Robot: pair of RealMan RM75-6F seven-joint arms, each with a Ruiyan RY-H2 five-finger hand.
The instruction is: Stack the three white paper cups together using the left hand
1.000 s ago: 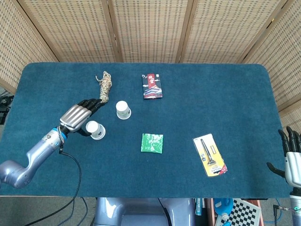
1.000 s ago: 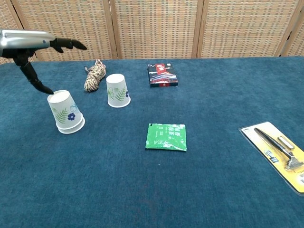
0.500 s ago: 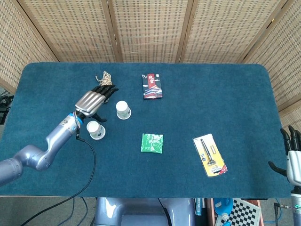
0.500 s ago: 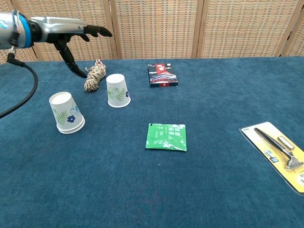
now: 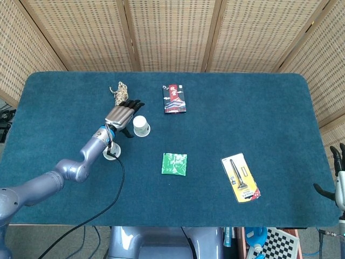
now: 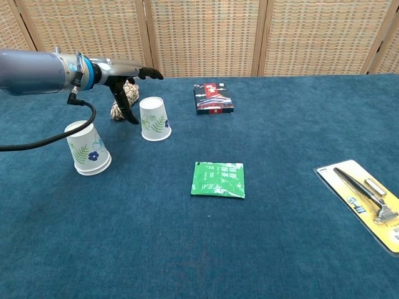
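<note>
Two of the three white paper cups with leaf prints appear, from the double rim at the base, already nested upside down as a stacked pair of cups [image 6: 86,148], standing on the blue felt-covered desk [image 6: 280,249] behind and below the left hand [image 6: 128,76], under its forearm. In the head view this pair is largely hidden by the arm, so the nesting is judged from the chest view only. The single inverted paper cup [image 6: 154,118] is seen just beside the hand's fingers, on the side away from the forearm, not yet grasped. The left hand is held open and empty, fingers extended flat above the cup and the thumb pointing down beside it. What is left is judged to be one cup to grasp and set on the pair.

Compared with a second ago, the left hand has been moved from the stacked pair toward the single cup; both have stayed put. The right hand [image 5: 339,181] is barely seen at the frame edge, fingers spread, about as high as before.
</note>
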